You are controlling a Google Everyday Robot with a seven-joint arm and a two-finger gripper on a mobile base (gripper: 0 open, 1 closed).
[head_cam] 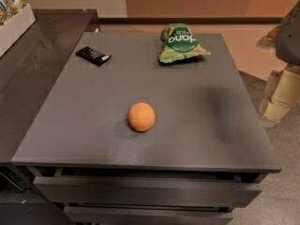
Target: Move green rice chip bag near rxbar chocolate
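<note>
Dim warm light — soft shadow beside the orange ball, the gripper dark at the right edge.

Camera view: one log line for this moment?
glossy green rice chip bag: back of grey table | small flat black rxbar chocolate: back left, apart | gripper: right edge, off table, clear of bag

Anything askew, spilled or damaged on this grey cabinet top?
Nothing spilled or damaged. The glossy green rice chip bag lies crumpled at the far edge, its label upside down to the camera; the small black rxbar chocolate lies flat and angled, far left; an orange ball sits mid-top. The gripper hangs off the right side.
</note>
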